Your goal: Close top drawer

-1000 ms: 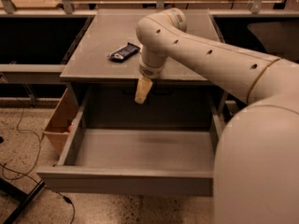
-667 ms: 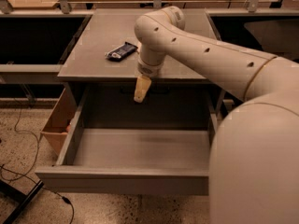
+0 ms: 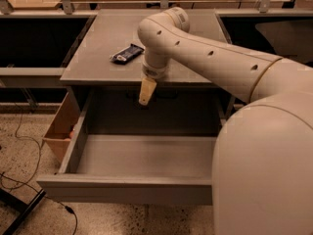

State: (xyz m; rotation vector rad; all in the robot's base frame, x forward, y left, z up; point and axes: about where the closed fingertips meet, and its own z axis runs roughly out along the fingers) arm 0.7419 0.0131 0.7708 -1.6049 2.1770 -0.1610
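- Hanging from the pale arm (image 3: 210, 58), the claw (image 3: 146, 92) points down at a slant just past the front edge of the grey cabinet's top surface (image 3: 93, 62). It sits above the rear part of the open drawer.
- From this side the claw shows only as a single tan wedge, so I cannot tell whether it is spread or pressed together. Nothing is visibly held in it.
- The claw appears to hang apart from the drawer's walls and floor, against the dark cavity behind.
- The top drawer (image 3: 124, 190) stands far out toward 6 o'clock. Its plain flat front panel is nearest the camera, and its low side walls run back toward 12 o'clock on either side of a smooth grey floor.
- A dark packet (image 3: 127, 53) lies flat on the surface at about 11 o'clock from the claw, near it but apart.
- A cardboard box (image 3: 61, 126) sits on the speckled floor (image 3: 19, 146) at 9 o'clock from the drawer, just beside its left wall.
- Thin cables (image 3: 19, 180) trail over the floor at 8 o'clock in the view.
- The robot's bulky shell covers the 4 o'clock region and hides the drawer's right front corner.
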